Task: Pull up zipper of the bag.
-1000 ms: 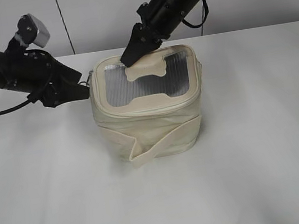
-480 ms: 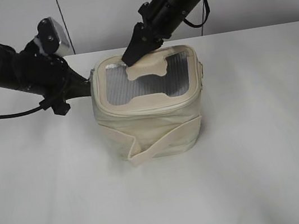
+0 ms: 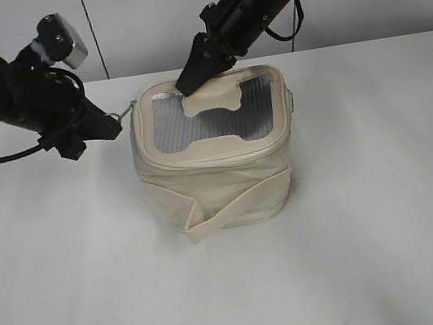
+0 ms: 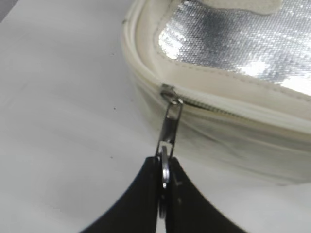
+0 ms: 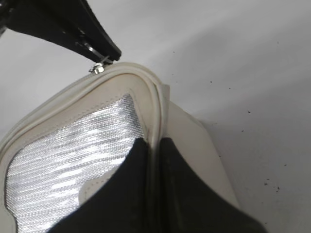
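Note:
The cream boxy bag [image 3: 219, 178] stands mid-table, its grey mesh top with a bone-shaped patch [image 3: 213, 99] facing up. The zipper [image 4: 228, 112] runs around the top rim. My left gripper [image 3: 114, 125] [image 4: 165, 165] is left of the bag, shut on a silver ring pull [image 4: 165, 170] whose slider [image 4: 168, 91] sits at the bag's left corner. My right gripper [image 3: 190, 84] [image 5: 154, 145] is shut on the bag's rim [image 5: 156, 111] at the back edge. The left gripper's tips [image 5: 104, 54] also show in the right wrist view.
A cream strap band [image 3: 240, 204] wraps the bag's front, its loose end hanging at the lower left. White table [image 3: 379, 252] all round; a pale wall with a dark seam [image 3: 91, 34] stands behind.
My left arm has barely moved, but its gripper has closed on the ring pull at the bag's left corner. The right gripper holds its place on the back rim.

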